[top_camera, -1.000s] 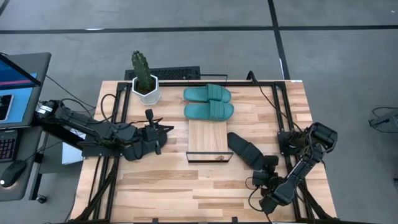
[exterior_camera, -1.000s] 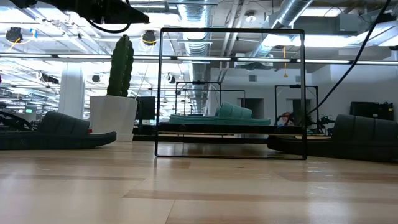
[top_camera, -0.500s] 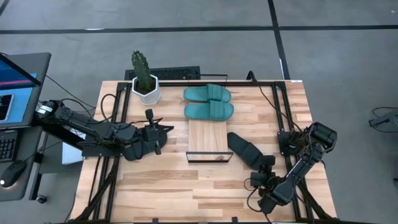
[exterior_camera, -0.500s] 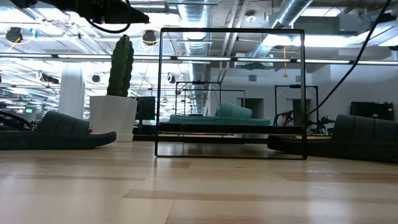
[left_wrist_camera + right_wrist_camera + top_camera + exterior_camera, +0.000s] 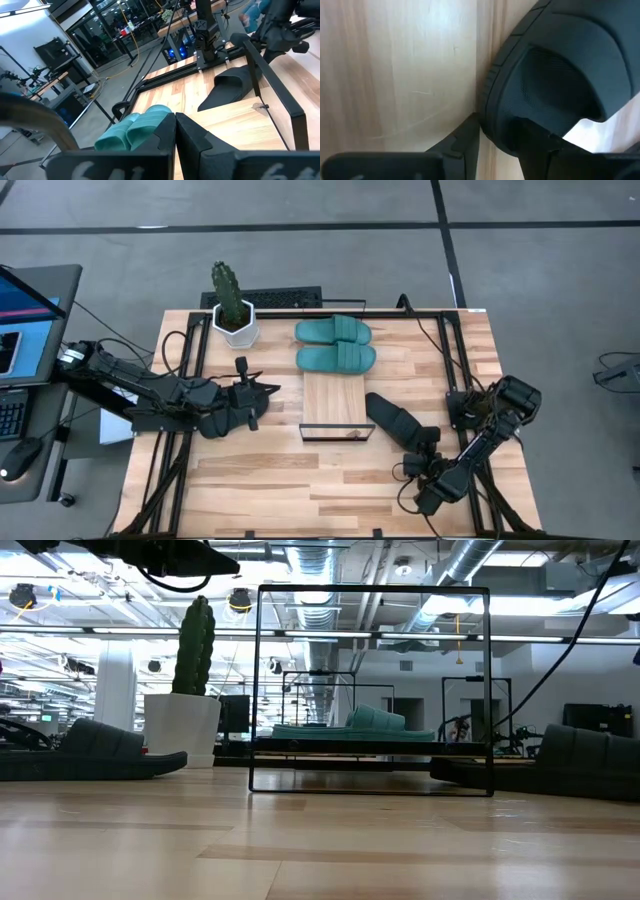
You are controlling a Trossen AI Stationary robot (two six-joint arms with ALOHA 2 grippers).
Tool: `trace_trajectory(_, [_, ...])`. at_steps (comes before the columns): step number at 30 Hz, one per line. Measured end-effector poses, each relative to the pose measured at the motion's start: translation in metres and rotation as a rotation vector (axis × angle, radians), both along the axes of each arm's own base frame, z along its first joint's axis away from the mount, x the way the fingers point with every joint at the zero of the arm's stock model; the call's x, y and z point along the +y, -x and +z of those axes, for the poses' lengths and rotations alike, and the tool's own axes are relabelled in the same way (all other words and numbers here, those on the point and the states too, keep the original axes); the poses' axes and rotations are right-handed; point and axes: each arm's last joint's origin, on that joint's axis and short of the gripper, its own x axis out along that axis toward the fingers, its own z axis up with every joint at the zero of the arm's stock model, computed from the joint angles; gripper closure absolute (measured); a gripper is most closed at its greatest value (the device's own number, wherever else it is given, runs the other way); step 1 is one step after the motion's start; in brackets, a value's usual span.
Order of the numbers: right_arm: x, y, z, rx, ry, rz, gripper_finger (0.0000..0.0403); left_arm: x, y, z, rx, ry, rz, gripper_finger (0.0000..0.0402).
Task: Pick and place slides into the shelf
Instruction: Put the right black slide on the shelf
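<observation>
Black slide [image 5: 395, 423] on the right side of the table [image 5: 270, 490], just right of the shelf's near end: right gripper [image 5: 425, 448] is on its near end and the jaws have narrowed a little over the last second. Wrist view shows one finger [image 5: 462, 137] outside the sole edge and the other [image 5: 532, 137] inside the rim, so it's closing on the slide [image 5: 555, 85]. The slide hasn't moved across the frames. My read: grasp closing, lift not started.

Right arm is folded low at the near-right corner, wrist shifted slightly nearer, gripper pointing toward the shelf [image 5: 337, 402].

Both teal slides [image 5: 336, 344] already sit side by side at the shelf's far end; near half of the plank is bare.

Left gripper [image 5: 258, 395] hovers unchanged left of the shelf, jaws fully closed, empty. A second black slide [image 5: 90, 752] lies on the left in the low view.
</observation>
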Motion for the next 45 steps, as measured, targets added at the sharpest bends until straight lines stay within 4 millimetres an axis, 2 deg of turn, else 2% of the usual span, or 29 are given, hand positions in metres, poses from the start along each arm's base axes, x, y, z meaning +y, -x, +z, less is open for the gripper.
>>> trace_trajectory(3, [-0.008,0.000,-0.005,0.004,-0.002,-0.025,0.0323,0.000,0.000,0.000,-0.002,0.006,0.000,0.0401])
trace_trajectory(6, [-0.012,-0.003,-0.006,0.006,-0.007,-0.062,0.0378,0.000,0.000,0.000,-0.002,0.006,0.000,0.0401])
trace_trajectory(7, [-0.012,-0.003,-0.006,0.011,-0.013,-0.069,0.0386,0.000,0.000,0.000,-0.002,0.007,0.000,0.0401])
trace_trajectory(10, [-0.012,-0.004,-0.005,0.024,-0.027,-0.100,0.0389,0.000,0.000,0.000,-0.002,0.007,0.000,0.0402])
trace_trajectory(14, [-0.014,0.004,0.003,0.138,0.047,-0.168,0.0396,0.000,0.000,0.000,-0.003,0.007,0.000,0.0401])
trace_trajectory(17, [-0.015,0.011,0.014,0.151,0.125,-0.279,0.0398,0.000,0.000,0.000,-0.003,0.007,0.000,0.0401])
trace_trajectory(22, [-0.011,0.019,0.025,0.136,0.202,-0.334,0.0398,0.000,0.000,0.000,-0.003,0.007,-0.001,0.0401])
trace_trajectory(31, [-0.012,0.023,0.041,0.037,0.327,-0.265,0.0399,0.000,0.000,0.000,-0.003,0.007,-0.001,0.0401])
trace_trajectory(39, [-0.032,0.017,0.070,-0.251,0.309,-0.164,0.0399,0.000,0.000,0.000,-0.004,0.013,0.000,0.0401])
trace_trajectory(45, [-0.056,0.003,0.093,-0.337,0.318,-0.101,0.0400,0.000,0.000,0.000,-0.004,0.013,0.000,0.0401])
